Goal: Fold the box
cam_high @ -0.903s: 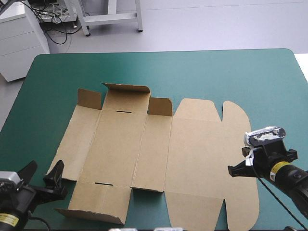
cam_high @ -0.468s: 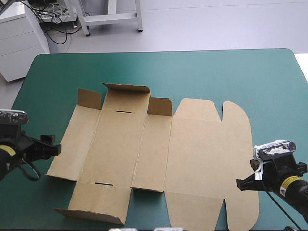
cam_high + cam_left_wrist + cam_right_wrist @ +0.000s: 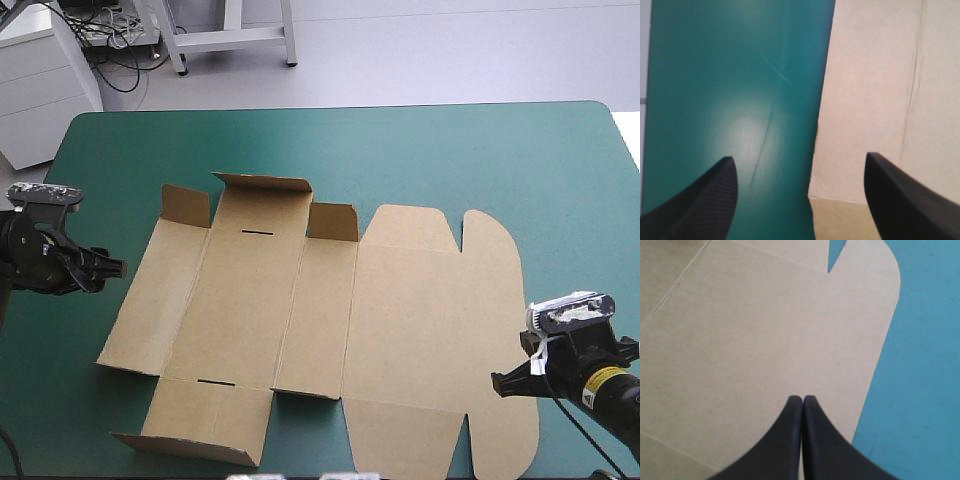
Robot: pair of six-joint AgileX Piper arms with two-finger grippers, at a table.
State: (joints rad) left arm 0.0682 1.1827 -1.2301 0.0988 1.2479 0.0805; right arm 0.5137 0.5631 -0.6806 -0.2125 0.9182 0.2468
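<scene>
The brown box (image 3: 400, 310) lies as a cut sheet in the middle of the teal-green table (image 3: 450, 150). Three small flaps along its far edge stand raised, and the near left flap (image 3: 190, 425) tilts up a little. My left gripper (image 3: 104, 266) hovers just off the sheet's left edge. In the left wrist view it (image 3: 799, 157) is open, with the edge of the box (image 3: 870, 100) running between its fingers. My right gripper (image 3: 508, 385) is over the rounded right flap near the front. In the right wrist view it (image 3: 802, 397) is shut, empty, above the board (image 3: 765, 330).
Bare teal-green cover surrounds the sheet, widest along the far side and the right (image 3: 925, 365). A white cabinet (image 3: 40, 90) stands off the table's far left corner.
My left arm has swung from the front left corner away along the box's left edge. My right gripper drew back toward the front right, then held still.
</scene>
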